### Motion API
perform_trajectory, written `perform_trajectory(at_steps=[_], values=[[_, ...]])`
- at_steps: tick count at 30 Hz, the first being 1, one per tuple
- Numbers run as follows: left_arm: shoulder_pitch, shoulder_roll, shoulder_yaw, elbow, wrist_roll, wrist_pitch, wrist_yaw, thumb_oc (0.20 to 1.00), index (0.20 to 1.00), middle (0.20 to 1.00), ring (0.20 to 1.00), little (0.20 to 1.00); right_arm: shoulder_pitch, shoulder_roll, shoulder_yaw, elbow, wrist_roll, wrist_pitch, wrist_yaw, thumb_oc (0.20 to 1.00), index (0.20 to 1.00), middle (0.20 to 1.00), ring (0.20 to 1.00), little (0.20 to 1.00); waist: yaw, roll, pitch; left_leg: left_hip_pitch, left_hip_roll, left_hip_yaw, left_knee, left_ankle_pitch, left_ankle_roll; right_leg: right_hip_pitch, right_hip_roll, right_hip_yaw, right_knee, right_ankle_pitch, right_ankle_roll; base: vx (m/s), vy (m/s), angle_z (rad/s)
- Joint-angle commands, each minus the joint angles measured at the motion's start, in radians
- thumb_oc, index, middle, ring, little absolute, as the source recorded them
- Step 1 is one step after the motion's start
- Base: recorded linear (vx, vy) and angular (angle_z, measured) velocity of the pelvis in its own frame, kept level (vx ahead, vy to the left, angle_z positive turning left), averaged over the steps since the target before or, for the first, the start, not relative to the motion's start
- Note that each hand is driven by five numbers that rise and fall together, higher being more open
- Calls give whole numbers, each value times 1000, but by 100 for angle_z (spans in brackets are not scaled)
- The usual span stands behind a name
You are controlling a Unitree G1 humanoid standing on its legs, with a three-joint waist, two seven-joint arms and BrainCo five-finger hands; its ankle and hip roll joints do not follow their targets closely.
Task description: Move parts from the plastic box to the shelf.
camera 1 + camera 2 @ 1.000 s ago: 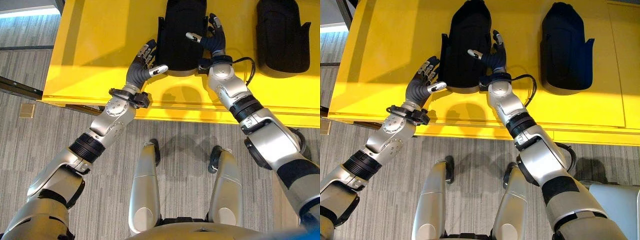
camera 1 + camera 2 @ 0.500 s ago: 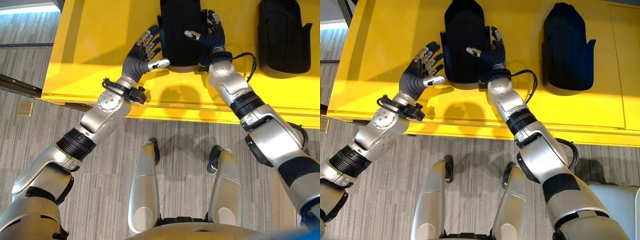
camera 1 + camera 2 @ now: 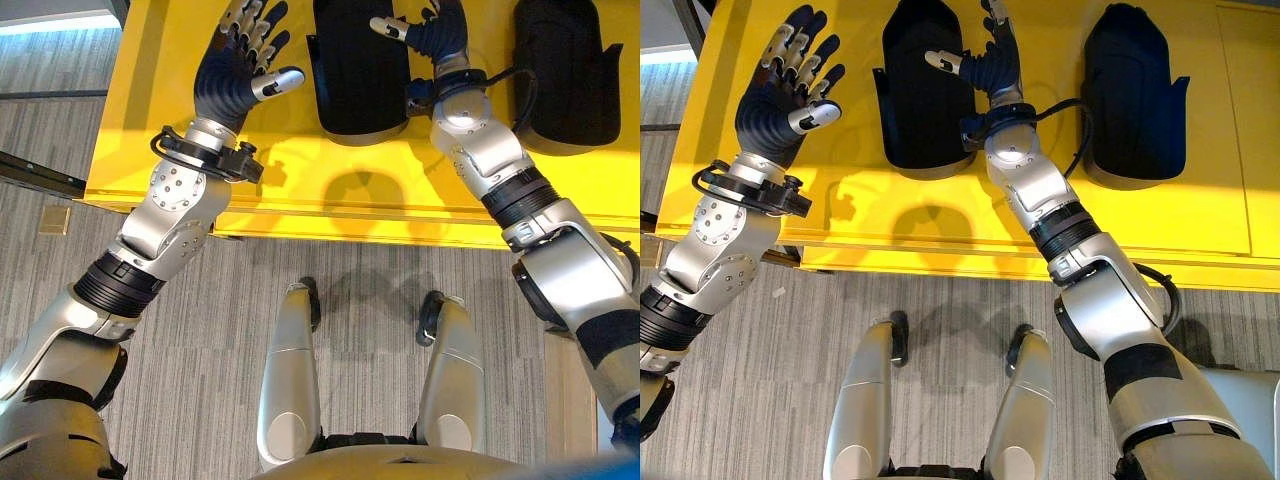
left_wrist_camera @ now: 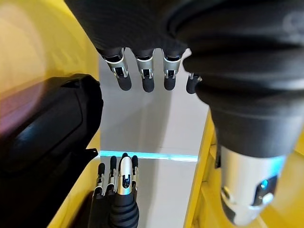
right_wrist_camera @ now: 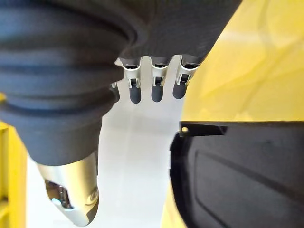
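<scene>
Two black moulded parts lie on the yellow shelf [image 3: 140,140]: one in the middle [image 3: 358,75] and one further right [image 3: 565,70]. My left hand [image 3: 232,72] is raised to the left of the middle part, open with fingers spread, and holds nothing. Open too, my right hand [image 3: 442,35] hovers by that part's right edge, thumb over it. In the left wrist view the straight fingers [image 4: 142,76] point past the part [image 4: 47,137] toward my right hand [image 4: 121,194]. The right wrist view shows straight fingers [image 5: 154,85] beside the part [image 5: 237,175].
The shelf's front edge [image 3: 330,225] runs across the view, with grey carpet [image 3: 200,350] below it. Bare yellow surface lies left of the middle part. A dark rail [image 3: 35,175] crosses the floor at the far left.
Both hands have drawn off the middle part's sides. My left hand rose and swung left, fingers still spread; my right hand moved further along the part. The part stays on the shelf.
</scene>
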Motion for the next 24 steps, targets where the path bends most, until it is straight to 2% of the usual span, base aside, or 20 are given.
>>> perform_trajectory(at_steps=[1,2,3,4,5,14,17,18,21,23,24], values=[[0,41,82,-62,38,-69,16,1000,1000,1000,1000,1000,-9,-25,-79,-60,-30,-57,8,1000,1000,1000,1000,1000,21,9,-20,19,7,-20,-78,36,12,43,-3,9,-68,28,-3,69,-12,3],[4,40,87,-61,46,-69,17,1000,1000,1000,1000,1000,0,-27,-86,-64,-32,-56,6,1000,1000,1000,1000,1000,22,8,-23,31,9,-22,-73,12,6,56,-3,8,-62,7,3,-10,2,3],[5,37,90,-61,49,-69,18,1000,1000,1000,1000,1000,6,-31,-90,-72,-31,-56,7,1000,1000,1000,1000,1000,20,9,-23,31,9,-22,-72,11,6,56,-3,9,-63,7,3,69,-9,3],[9,33,95,-63,51,-68,17,1000,1000,1000,1000,1000,9,-38,-95,-78,-30,-57,5,1000,1000,1000,1000,1000,19,8,-24,34,9,-22,-73,11,6,59,-3,7,-65,8,3,-79,12,2],[15,31,102,-66,56,-70,18,1000,1000,1000,1000,1000,14,-43,-98,-89,-30,-59,5,1000,1000,1000,1000,1000,18,9,-21,25,9,-20,-76,34,13,50,-3,7,-69,28,-3,-75,11,2],[131,14,197,-158,137,-60,23,1000,1000,1000,1000,1000,119,-91,-175,-239,-42,-81,6,1000,1000,1000,1000,1000,10,-2,-32,54,16,-15,-94,32,12,76,3,5,-90,30,-1,-5,0,0],[207,-9,259,-196,207,-46,31,1000,1000,1000,1000,1000,202,-103,-218,-335,-54,-92,16,1000,1000,1000,1000,1000,6,-6,-32,67,17,-12,-101,31,11,87,5,3,-99,30,-1,11,-5,-3],[266,-30,310,-222,265,-39,45,1000,1000,1000,1000,1000,269,-103,-255,-401,-65,-99,24,1000,1000,1000,1000,1000,3,-9,-35,78,20,-11,-108,29,10,97,5,4,-105,29,0,0,0,0],[329,-53,356,-248,321,-27,50,1000,1000,1000,1000,1000,356,-103,-286,-479,-64,-108,42,1000,1000,1000,1000,1000,-3,-12,-36,88,21,-10,-114,30,9,104,8,3,-108,27,0,9,-10,-3],[388,-67,407,-276,406,-12,64,1000,1000,1000,1000,1000,443,-104,-329,-550,-73,-116,59,1000,1000,1000,1000,1000,-5,-15,-37,98,25,-9,-119,28,8,112,9,3,-111,25,0,23,-31,-7],[449,-98,445,-307,450,-8,68,1000,1000,1000,1000,1000,539,-89,-363,-624,-51,-134,74,1000,1000,1000,1000,1000,-10,-18,-38,113,27,-7,-128,28,8,128,12,0,-120,25,1,0,0,0]])
